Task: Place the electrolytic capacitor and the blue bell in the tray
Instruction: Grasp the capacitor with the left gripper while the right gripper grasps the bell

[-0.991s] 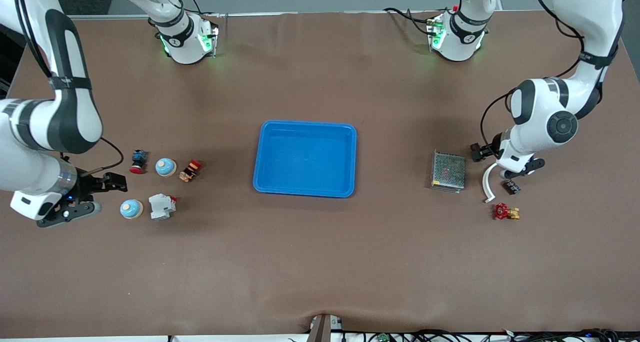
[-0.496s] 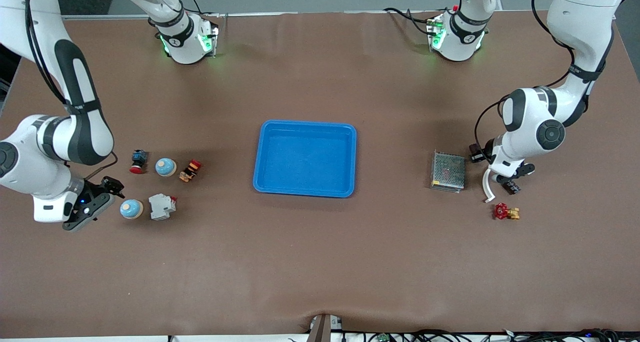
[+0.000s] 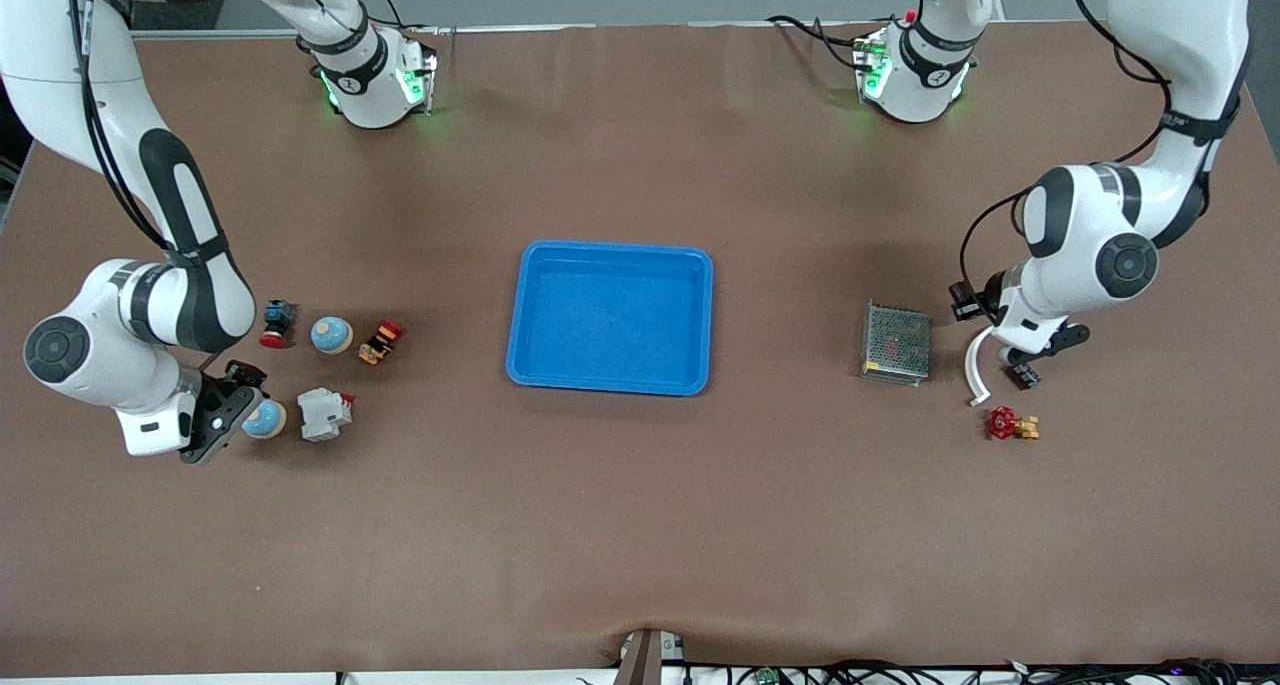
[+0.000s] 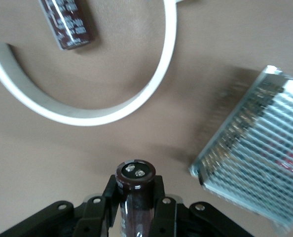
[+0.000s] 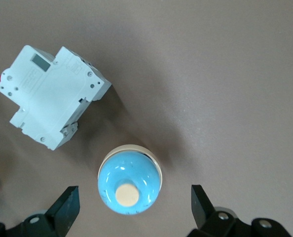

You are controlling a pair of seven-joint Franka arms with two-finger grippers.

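Observation:
The blue tray (image 3: 610,317) sits mid-table with nothing in it. My left gripper (image 4: 135,185) is shut on a dark brown electrolytic capacitor (image 4: 135,183), low over the table beside the metal mesh box. In the front view the left gripper (image 3: 1008,351) hides it. A second capacitor (image 4: 70,22) lies inside a white curved strip (image 4: 107,111). A blue bell (image 5: 129,185) with a cream button stands between the fingers (image 5: 66,207) of my open right gripper (image 5: 134,200). They do not touch it. The front view shows that bell (image 3: 267,420) under the right gripper (image 3: 233,410).
Another blue bell (image 3: 331,335) stands farther from the camera, between a red push button (image 3: 276,324) and a small red-orange switch (image 3: 381,341). A white circuit breaker (image 3: 324,413) sits beside the gripped-around bell. Metal mesh box (image 3: 897,343) and red valve (image 3: 1011,424) lie near the left gripper.
The right gripper has swung in over the nearer blue bell, still open. The left gripper has shut on the capacitor and the left arm has shifted slightly.

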